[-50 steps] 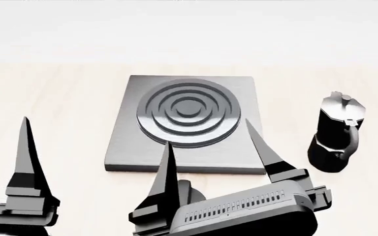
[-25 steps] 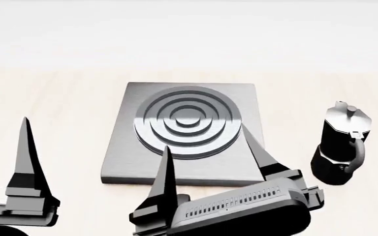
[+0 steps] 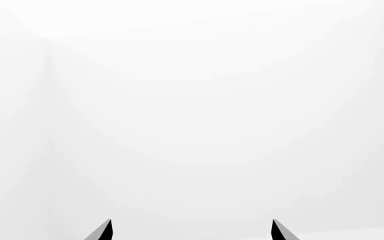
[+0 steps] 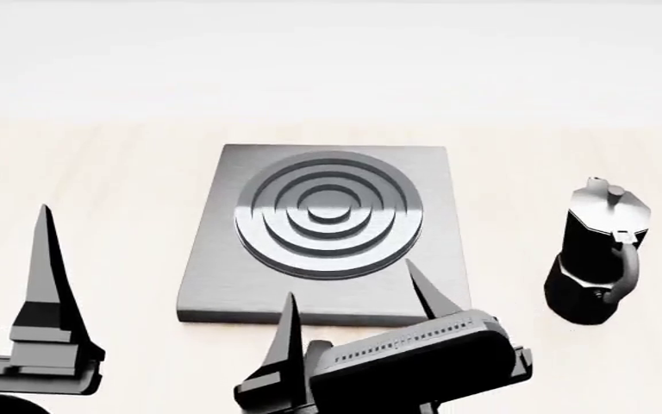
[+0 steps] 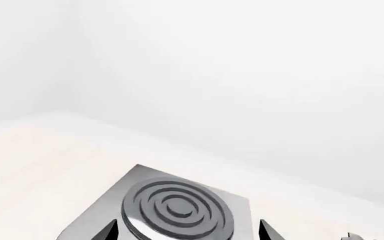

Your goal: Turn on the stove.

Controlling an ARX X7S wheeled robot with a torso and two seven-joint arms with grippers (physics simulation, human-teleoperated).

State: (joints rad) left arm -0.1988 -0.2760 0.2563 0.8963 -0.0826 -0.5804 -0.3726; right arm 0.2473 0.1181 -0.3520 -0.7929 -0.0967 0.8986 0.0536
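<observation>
The stove (image 4: 328, 233) is a flat square grey slab with raised concentric rings, lying in the middle of the light wooden table; it also shows in the right wrist view (image 5: 172, 207). Its small black knob is hidden, likely behind my right arm. My right gripper (image 4: 354, 297) is open and empty, its two pointed fingers over the slab's near edge; only the fingertips (image 5: 109, 231) show in the right wrist view. My left gripper (image 3: 190, 229) is open and empty at the near left; one finger (image 4: 46, 259) shows in the head view.
A black faceted moka pot (image 4: 593, 254) stands on the table to the right of the stove. A white wall runs behind the table's far edge (image 4: 331, 116).
My right gripper has drawn back toward me and lower in the head view, its fingertips now at the slab's near edge. The head view itself tilted slightly at first. The left gripper has not moved.
</observation>
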